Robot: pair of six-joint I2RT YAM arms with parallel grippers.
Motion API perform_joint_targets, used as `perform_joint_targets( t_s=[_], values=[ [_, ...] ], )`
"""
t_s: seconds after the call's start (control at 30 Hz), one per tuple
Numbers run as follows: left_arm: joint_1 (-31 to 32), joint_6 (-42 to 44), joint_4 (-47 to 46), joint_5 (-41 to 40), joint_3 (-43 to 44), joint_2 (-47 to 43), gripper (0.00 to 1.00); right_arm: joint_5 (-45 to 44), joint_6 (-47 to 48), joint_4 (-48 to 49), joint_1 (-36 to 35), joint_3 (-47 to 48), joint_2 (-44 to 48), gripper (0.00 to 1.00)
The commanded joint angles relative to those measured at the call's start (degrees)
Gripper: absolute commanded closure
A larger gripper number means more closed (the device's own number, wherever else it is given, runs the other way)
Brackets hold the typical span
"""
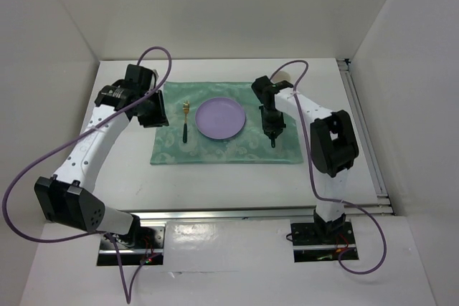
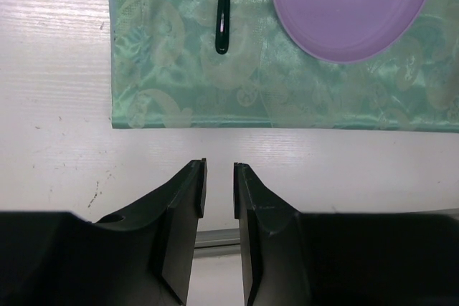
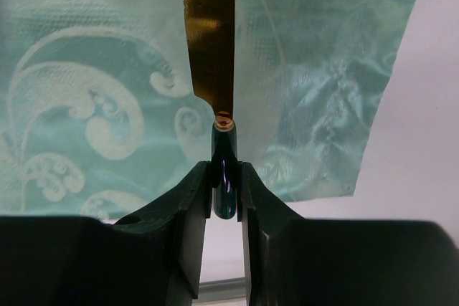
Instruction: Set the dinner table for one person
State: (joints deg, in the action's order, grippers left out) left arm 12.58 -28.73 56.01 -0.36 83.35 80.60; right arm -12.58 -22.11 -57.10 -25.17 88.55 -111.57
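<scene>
Currently, a gold-bladed, green-handled knife (image 3: pixel 212 69) is pinched by the right end effector (image 3: pixel 226 177) over the teal patterned mat (image 1: pixel 283 150), to be lowered right of the round lilac plate (image 1: pixel 221 118).

The right gripper (image 3: pixel 226 180) pinches the dark green handle of a knife (image 3: pixel 211 55) between its two black fingers (image 3: pixel 188 220). The knife's gold blade points away over a teal patterned cloth (image 3: pixel 93 69), whose edge meets the white table (image 3: pixel 423 141) at right.
</scene>
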Motion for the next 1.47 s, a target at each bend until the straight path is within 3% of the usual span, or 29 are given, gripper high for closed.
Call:
perform_joint_targets(
  t_s=[0.0,0.23,0.43,0.47,0.53,0.67,0.73,0.8,1.13,1.43],
  values=[
    [0.17,-0.27,-1.60,-0.34,-0.65,0.79,0.60,0.10,4.09,2.61,1.17,1.09,-3.12,0.99],
    [0.17,-0.27,-2.13,-0.34,-1.26,1.93,0.60,-0.60,4.09,4.45,2.93,1.80,-5.59,0.97],
    [0.17,-0.27,-2.13,-0.34,-1.26,2.55,0.60,-1.84,3.04,4.98,4.60,2.33,-7.08,0.84],
    [0.17,-0.27,-2.13,-0.34,-1.26,2.55,0.60,-1.84,2.51,4.98,4.60,2.33,-7.08,0.79],
    [0.17,-0.27,-2.13,-0.34,-1.26,2.55,0.60,-1.31,2.51,5.60,5.13,2.33,-6.56,0.53],
    [0.17,-0.27,-2.13,-0.34,-1.26,3.07,0.60,-0.78,2.51,6.12,5.13,2.33,-4.45,0.29],
    [0.17,-0.27,-2.13,-0.86,-1.26,2.55,0.60,-0.25,2.51,5.34,5.13,3.90,-2.96,0.09],
    [0.17,-0.27,-1.52,-0.87,-1.26,2.55,0.60,-0.25,2.51,3.85,5.13,5.21,-0.34,0.02],
    [-0.36,-0.80,0.94,-1.66,2.69,0.88,0.60,-3.49,-5.30,1.74,5.13,-1.26,23.99,0.00],
    [-0.36,-2.03,2.97,-2.36,3.92,-1.67,0.58,-7.03,-8.48,-0.47,5.74,-9.43,39.91,0.00]
  ],
)
